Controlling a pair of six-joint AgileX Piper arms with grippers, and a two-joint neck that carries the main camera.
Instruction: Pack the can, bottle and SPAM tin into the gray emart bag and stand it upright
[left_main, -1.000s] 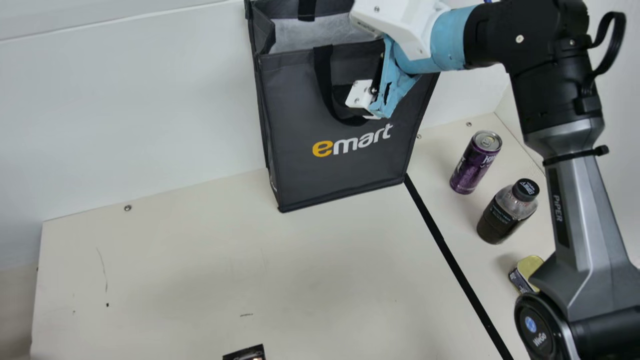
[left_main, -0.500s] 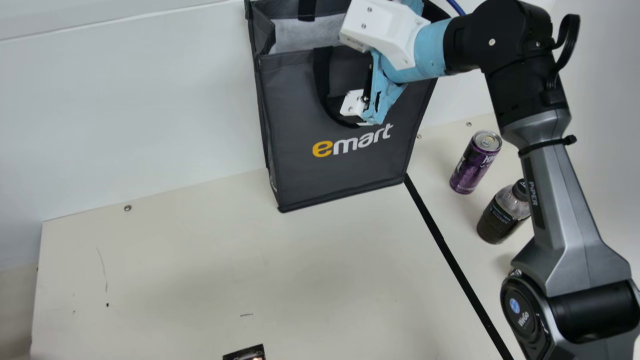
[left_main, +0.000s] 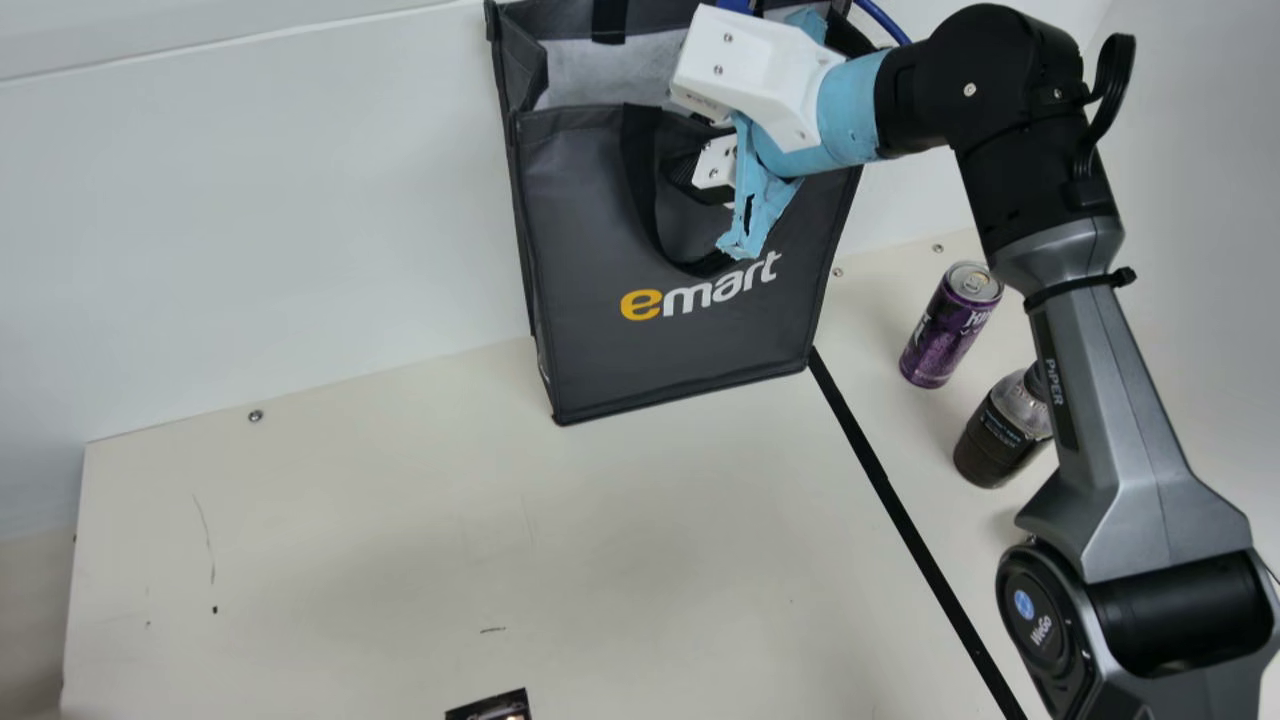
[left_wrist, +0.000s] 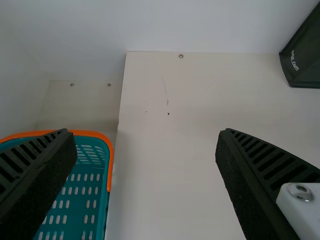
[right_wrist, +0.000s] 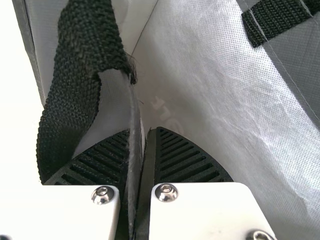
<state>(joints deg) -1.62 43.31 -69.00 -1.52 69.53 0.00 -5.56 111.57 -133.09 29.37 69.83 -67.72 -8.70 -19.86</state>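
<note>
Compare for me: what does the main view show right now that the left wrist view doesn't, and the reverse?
Main view: the purple can and the dark bottle standing right of the black strip, plus the right arm bent over to the bag's open top.

Left wrist view: the teal basket with an orange rim, and the left end effector, its fingers wide apart.

Both: the gray emart bag, just a lower corner in the wrist view, the cream table and the white wall behind it.

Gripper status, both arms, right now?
Left gripper: open, nothing between its fingers.
Right gripper: closed, pinching the upper front wall of the emart bag.
</note>
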